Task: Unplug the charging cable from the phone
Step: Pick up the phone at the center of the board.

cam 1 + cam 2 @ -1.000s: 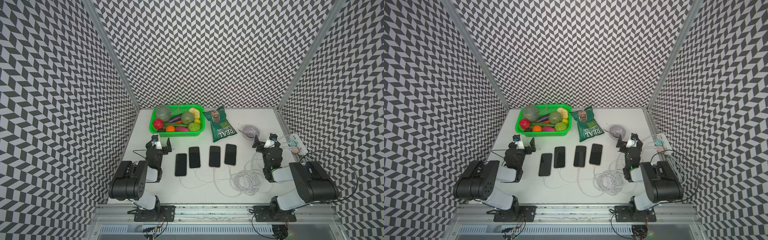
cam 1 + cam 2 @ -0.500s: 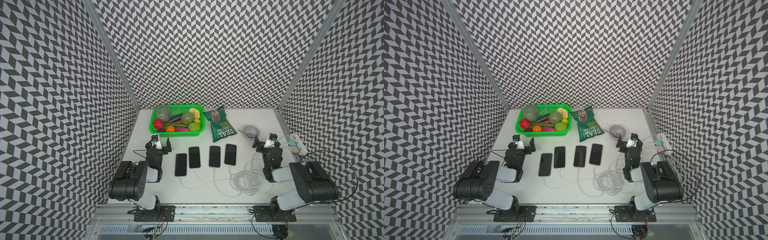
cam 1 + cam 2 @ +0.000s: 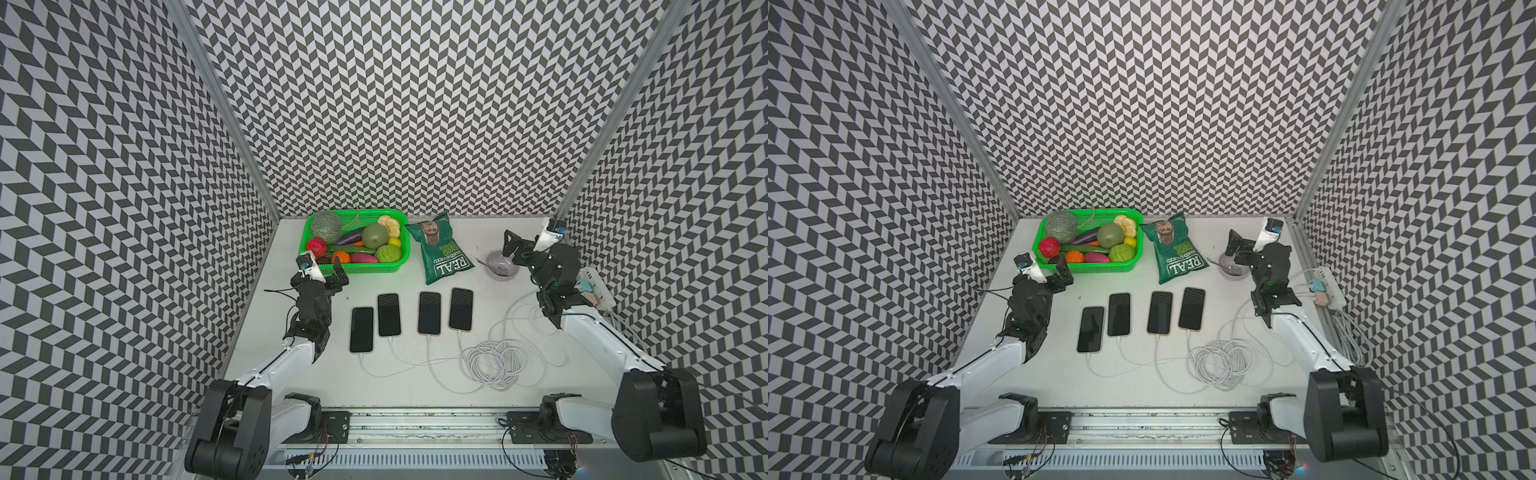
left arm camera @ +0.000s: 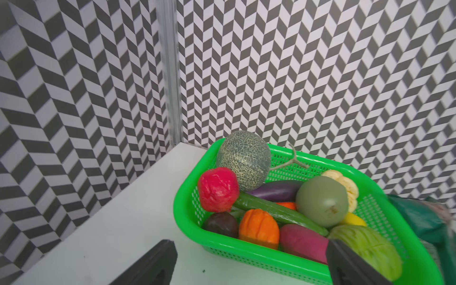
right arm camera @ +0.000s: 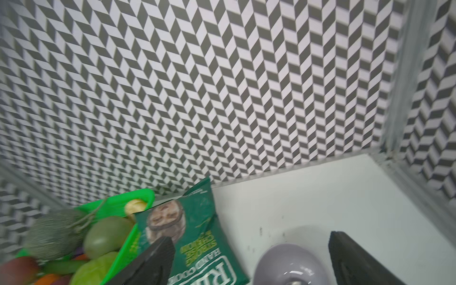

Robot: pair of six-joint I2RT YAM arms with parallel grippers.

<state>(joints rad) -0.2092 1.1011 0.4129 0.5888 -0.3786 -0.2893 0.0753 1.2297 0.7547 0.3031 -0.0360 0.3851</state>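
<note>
Both arms have unfolded from their tucked pose of a second ago, carrying the wrists farther out over the bench (image 3: 478, 232). The left tool (image 3: 325, 269) hangs with its jaws spread wide and nothing between them, just in front of the green basket (image 3: 357, 271). Its fingers (image 4: 153, 261) frame the basket's near wall in the wrist view. The right tool (image 3: 1250, 245) is equally wide and empty, poised over the grey bowl (image 3: 500, 266), which it partly covers. Four phones (image 3: 429, 313) lie face up in a row mid-bench, well apart from both tools. A white charging cable (image 3: 430, 353) leaves each near end and runs into a tangled coil (image 3: 490, 361). The plugs are too small to make out. The power strip (image 3: 598, 286) is half hidden behind the right arm, and the right wrist view is smeared, with the bowl cut off at its edge.
</note>
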